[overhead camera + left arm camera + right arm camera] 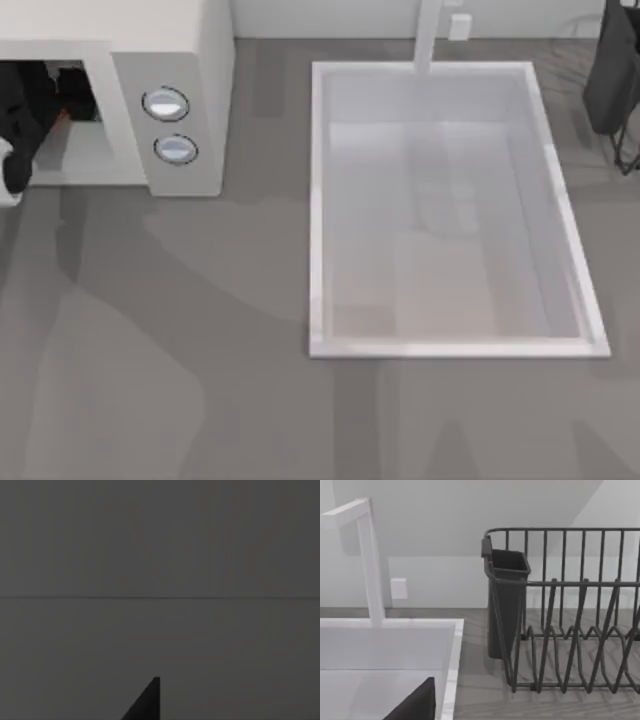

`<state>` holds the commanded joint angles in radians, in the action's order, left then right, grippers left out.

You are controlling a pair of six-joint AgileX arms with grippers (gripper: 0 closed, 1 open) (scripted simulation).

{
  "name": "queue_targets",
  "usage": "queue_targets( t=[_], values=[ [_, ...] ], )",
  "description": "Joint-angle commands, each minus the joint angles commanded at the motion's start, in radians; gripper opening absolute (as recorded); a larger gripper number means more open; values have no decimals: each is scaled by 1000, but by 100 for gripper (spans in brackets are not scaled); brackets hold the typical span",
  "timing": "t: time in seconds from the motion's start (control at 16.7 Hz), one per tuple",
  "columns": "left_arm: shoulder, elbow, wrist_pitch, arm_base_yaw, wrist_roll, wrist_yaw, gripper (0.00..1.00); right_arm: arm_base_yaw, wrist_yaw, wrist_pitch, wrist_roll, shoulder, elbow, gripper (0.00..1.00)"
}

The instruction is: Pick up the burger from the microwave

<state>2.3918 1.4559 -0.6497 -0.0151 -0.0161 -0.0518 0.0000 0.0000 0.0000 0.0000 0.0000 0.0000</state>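
While we reach: our left arm is inside the microwave cavity, top-left of the worktop.
Left tool: grip state, we cannot tell.
Burger: hidden from us.
Right arm: out of the top view.

The microwave sits in the upper left of the frame, its two round dials stacked on the panel right of the open grey cavity. The left arm reaches into that cavity from the left edge, dark against the interior; a small orange-brown patch beside it may be the burger, though it is too hidden to be sure. A large white sink basin fills the centre-right, a faucet at its upper rim. A dark wire dish rack stands at the upper right corner
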Motion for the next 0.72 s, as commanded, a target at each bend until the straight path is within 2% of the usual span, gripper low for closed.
queue_targets(
  t=[0.72],
  values=[
    [-1065, -808, 281, 320, 107, 312, 0, 0, 0, 0, 0, 0, 0, 100]
  ],
)
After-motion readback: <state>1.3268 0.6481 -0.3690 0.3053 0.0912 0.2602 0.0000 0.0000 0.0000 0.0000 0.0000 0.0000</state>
